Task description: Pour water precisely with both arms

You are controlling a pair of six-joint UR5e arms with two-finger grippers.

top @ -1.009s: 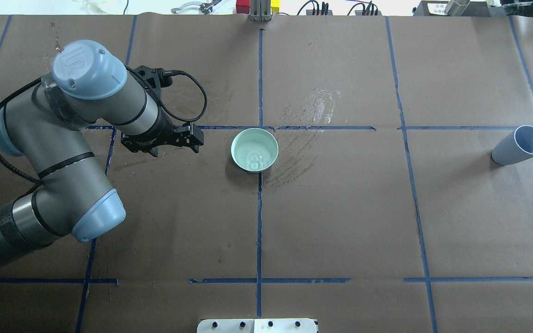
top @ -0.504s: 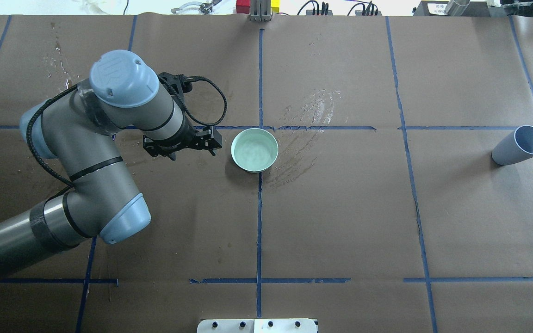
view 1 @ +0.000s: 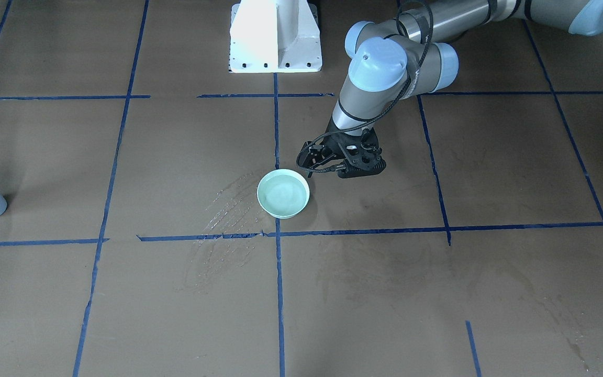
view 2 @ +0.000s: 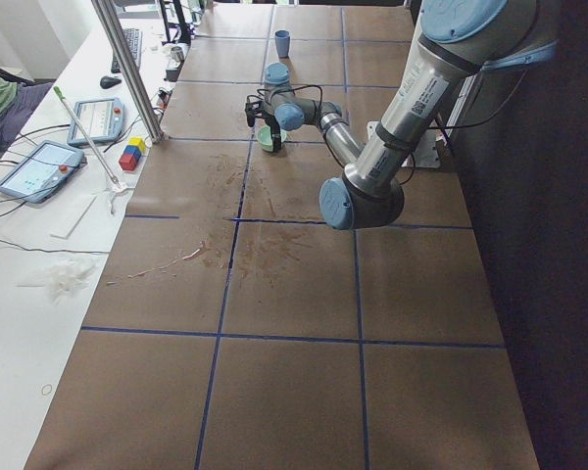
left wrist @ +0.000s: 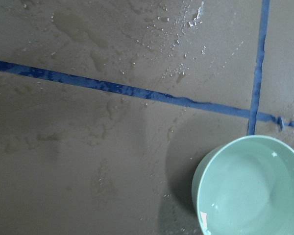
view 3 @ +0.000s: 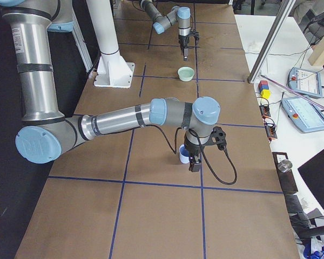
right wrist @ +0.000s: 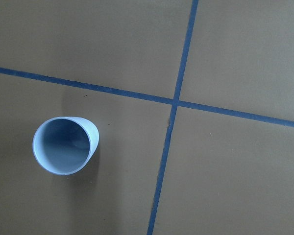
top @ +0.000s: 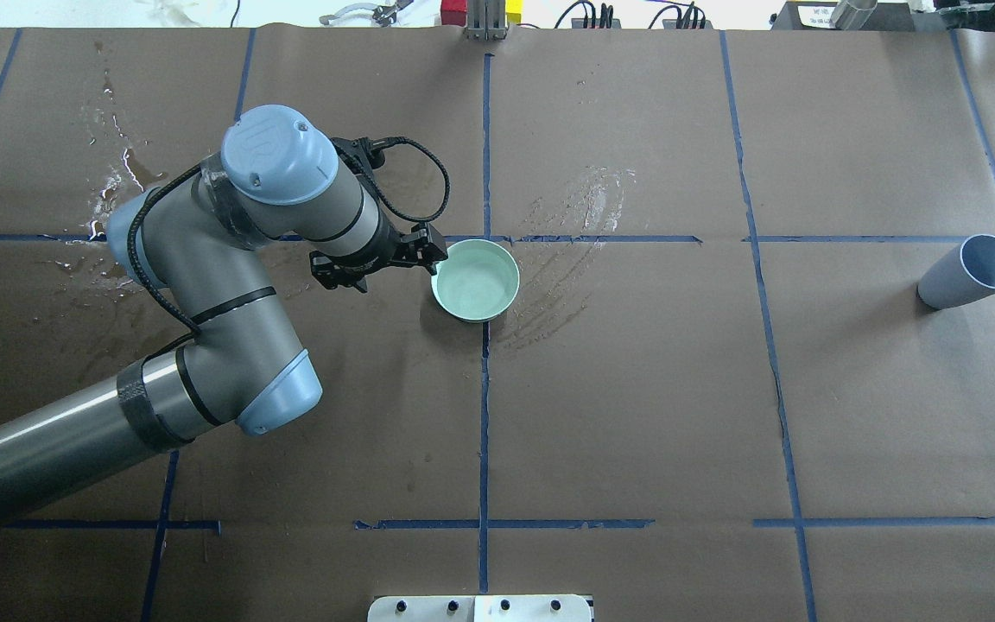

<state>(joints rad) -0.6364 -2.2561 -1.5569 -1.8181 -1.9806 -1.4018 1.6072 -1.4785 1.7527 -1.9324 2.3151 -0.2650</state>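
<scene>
- The left arm (top: 204,285) comes in from the robot's left and ends at table centre. The black two-finger left gripper (top: 433,250) sits just beside the left rim of the mint-green round bowl (top: 473,316). Its fingers look parted and hold nothing. Contact with the rim cannot be confirmed.
- The water (left wrist: 247,193) lies inside the bowl. Only the left wrist view shows it, as a faint sheen. The overhead view gives just a pale interior.
- The right arm (view 3: 113,118) shows only in the exterior right view. Its right gripper (view 3: 194,164) points down just beside the pale blue-grey plastic cup (view 3: 184,154). It is open.
- The right wrist view looks down into the cup's mouth. The cup stands upright near a crossing of blue tape lines (right wrist: 174,103).
- The overhead view shows glistening wet patches (top: 109,203) at far left. Dried-looking streak marks (top: 579,216) run just right of the bowl.
- On the brown paper-covered table (top: 636,415), the bowl sits at the central tape crossing, well apart from every edge.
- The cup stands near the right end, and a broad stretch of paper separates it from the bowl.
- The white box-like pedestal (view 1: 275,36) stands at the robot's edge.
</scene>
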